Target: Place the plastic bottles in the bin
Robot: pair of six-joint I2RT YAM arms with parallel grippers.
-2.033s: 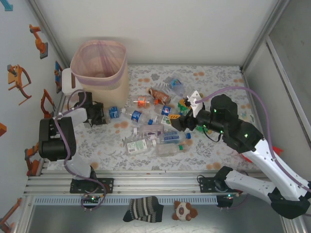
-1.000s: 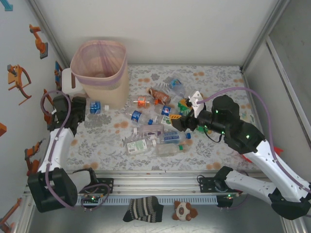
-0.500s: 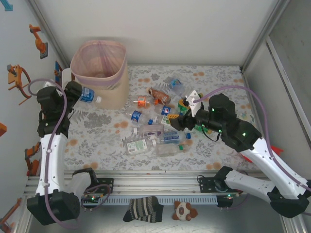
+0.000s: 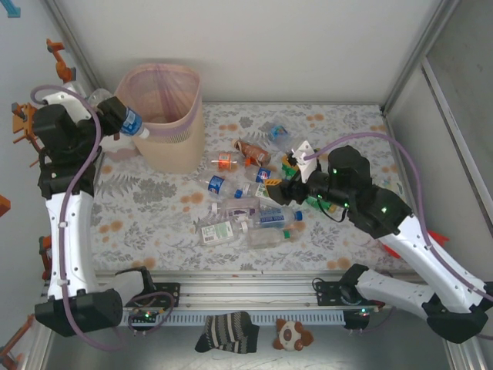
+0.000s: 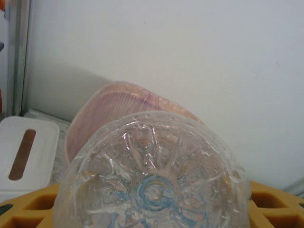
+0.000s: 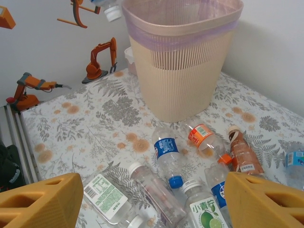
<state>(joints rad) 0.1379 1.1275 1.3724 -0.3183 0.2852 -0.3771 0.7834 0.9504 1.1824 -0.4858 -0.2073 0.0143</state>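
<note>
a clear bottle (image 4: 132,123) is pinched by the left pincer (image 4: 115,116) at the rim of the pink-lined bin (image 4: 166,131); the right pincer (image 4: 279,187) is held spread, empty, above bottles (image 4: 246,220) on the desk (image 4: 154,212).

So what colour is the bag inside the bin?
Pink. The bag shows best in the right wrist view.

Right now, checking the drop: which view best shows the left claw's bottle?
Top external: the bottle lies sideways in the left claw, cap beside the bin's rim. Left wrist gives its clear base; right wrist, its white cap.
</note>
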